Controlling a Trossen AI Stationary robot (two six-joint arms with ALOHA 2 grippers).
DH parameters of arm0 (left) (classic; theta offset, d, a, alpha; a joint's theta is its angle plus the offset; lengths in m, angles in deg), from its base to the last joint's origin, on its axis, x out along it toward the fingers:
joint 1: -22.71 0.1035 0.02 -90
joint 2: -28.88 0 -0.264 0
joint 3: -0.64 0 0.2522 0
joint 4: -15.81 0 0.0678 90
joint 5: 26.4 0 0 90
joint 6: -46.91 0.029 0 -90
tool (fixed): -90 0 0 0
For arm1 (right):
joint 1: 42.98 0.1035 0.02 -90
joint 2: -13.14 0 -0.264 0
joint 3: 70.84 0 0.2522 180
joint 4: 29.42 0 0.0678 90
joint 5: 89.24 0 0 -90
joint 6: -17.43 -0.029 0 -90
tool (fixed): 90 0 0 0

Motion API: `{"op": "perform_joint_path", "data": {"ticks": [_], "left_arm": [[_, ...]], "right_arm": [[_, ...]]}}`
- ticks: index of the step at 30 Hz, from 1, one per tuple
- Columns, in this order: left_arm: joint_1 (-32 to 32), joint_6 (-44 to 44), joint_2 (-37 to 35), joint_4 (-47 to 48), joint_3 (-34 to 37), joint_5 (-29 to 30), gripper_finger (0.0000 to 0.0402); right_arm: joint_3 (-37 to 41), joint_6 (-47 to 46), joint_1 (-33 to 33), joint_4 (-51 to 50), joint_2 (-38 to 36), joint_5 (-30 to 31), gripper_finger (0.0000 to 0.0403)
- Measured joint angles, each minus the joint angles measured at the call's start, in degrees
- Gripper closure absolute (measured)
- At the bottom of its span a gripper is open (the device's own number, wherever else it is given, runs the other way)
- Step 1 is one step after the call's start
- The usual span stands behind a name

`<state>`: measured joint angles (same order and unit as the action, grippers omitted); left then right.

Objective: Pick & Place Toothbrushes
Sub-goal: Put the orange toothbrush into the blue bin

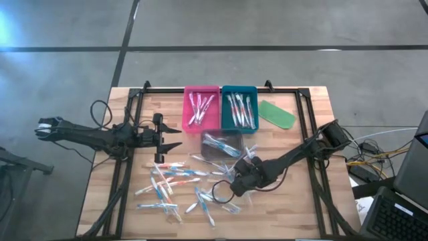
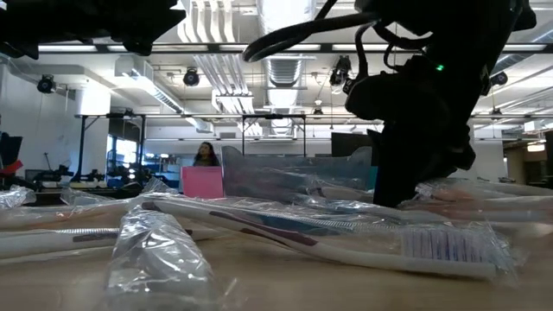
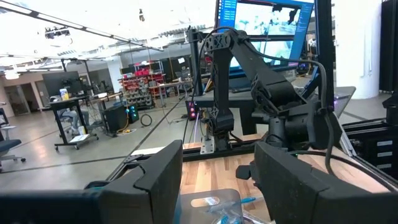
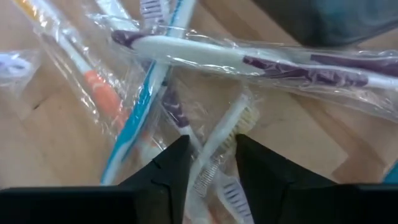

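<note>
Several wrapped toothbrushes (image 1: 175,182) lie scattered flat on the wooden table's near half. More lie in a pink tray (image 1: 186,107) and a teal tray (image 1: 224,108) at the far side. My right gripper (image 1: 235,186) points steeply down into the pile's right end. It is closing on a white toothbrush (image 4: 219,144) that lies over blue, orange and purple ones. In the low view it is the dark mass (image 2: 423,130) behind a purple-accented brush (image 2: 346,242). My left gripper (image 1: 175,139) hangs open above the table's left side, touching nothing. My right gripper has the white toothbrush's handle, close to the bristle end (image 4: 229,127), between its two fingers (image 4: 177,167). The fingers come from above, slanting down, and lie across the handle. The brush, in its clear wrapper, lies on the brushes beneath it on the table.
A clear plastic container (image 1: 222,142) with a few brushes sits just beyond the pile. A flat green oblong piece (image 1: 276,114) lies right of the teal tray. A black frame rail (image 1: 304,134) runs round the table. A person sits far off in the room (image 2: 206,154).
</note>
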<state>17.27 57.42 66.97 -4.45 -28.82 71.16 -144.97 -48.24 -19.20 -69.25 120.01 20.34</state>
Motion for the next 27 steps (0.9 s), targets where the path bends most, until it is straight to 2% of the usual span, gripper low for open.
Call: {"op": "perform_joint_path", "data": {"ticks": [13, 27], "left_arm": [[0.0, 0.0, 0.0, 0.2, 0.0, 0.0, 0.0196], [0.0, 0.0, 0.0, 0.2, 0.0, 0.0, 0.0196]], "right_arm": [[-1.9, 2.3, -0.4, -0.4, 0.0, -0.1, 0.0385], [-7.2, 7.1, 0.1, -2.1, -0.3, -0.8, 0.0387]]}}
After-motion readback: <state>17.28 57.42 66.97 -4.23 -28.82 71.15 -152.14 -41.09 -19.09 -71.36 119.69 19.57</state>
